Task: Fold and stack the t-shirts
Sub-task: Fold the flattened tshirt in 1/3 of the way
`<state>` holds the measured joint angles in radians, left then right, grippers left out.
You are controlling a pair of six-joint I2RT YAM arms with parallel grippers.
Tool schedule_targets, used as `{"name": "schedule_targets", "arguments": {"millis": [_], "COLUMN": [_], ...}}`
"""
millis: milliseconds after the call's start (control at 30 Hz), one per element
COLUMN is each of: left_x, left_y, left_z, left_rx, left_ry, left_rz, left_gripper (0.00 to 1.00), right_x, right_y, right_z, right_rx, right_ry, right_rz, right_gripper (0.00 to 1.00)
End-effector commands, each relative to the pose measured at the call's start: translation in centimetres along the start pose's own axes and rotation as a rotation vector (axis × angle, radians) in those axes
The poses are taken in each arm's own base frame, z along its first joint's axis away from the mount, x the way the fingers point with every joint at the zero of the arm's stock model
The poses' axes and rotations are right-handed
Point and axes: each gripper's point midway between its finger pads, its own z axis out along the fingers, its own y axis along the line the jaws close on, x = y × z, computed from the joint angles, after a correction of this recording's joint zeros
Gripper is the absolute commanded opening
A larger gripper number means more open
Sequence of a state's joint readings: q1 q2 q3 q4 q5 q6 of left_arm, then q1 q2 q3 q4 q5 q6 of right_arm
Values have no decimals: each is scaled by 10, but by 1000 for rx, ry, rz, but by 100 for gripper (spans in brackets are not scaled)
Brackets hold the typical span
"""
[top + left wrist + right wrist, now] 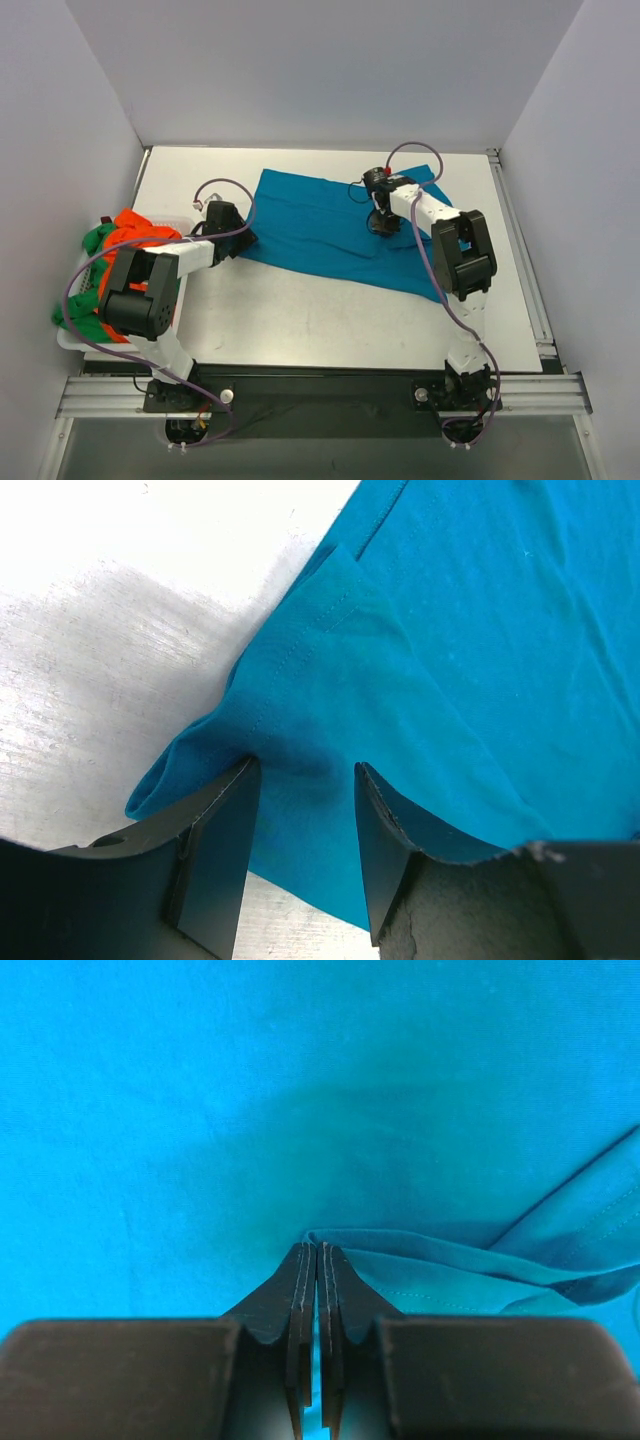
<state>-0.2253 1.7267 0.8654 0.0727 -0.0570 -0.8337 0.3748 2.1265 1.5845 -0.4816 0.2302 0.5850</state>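
Teal t-shirt (pixel 320 225) is laid flat on the table (pixel 300 310); a fold of it is pinched by the right gripper (pixel 317 1248), jaws pressed together; the left gripper (pixel 305 768), jaws spread astride the sleeve corner, should be closed firmly before lifting is begun.

White table (pixel 330 310) is sitting under even, diffuse light; its top is showing faint scuffs and glare. Plain pale walls (pixel 330 70) are enclosing it at back, left and right. Aluminium rail (pixel 550 392) is running along the near edge.
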Motion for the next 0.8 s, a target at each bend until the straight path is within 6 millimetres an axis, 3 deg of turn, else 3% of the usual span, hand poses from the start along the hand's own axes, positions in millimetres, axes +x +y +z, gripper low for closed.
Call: {"name": "schedule_targets", "arguments": {"millis": [0, 200, 600, 700, 733, 767], "left_x": [10, 9, 9, 6, 4, 1], "left_y": [16, 15, 15, 11, 8, 3], "left_z": [7, 6, 3, -1, -2, -6], "left_rx": [-44, -42, -38, -24, -10, 12], "left_ry": [36, 32, 31, 17, 12, 3], "left_rz": [15, 14, 15, 14, 15, 14], "left_gripper": [53, 53, 54, 55, 58, 60], "right_x": [-15, -20, -13, -18, -22, -25], "right_y": [-3, 11, 24, 26, 26, 24], "right_z": [-21, -36, -37, -47, -56, -60], "right_rx": [27, 18, -7, -40, -55, -65], "right_ry": [-60, -118, -136, -158, -173, -180], "right_rz": [1, -54, -105, -104, -100, -93], "right_gripper": [0, 0, 1, 21, 35, 40]}}
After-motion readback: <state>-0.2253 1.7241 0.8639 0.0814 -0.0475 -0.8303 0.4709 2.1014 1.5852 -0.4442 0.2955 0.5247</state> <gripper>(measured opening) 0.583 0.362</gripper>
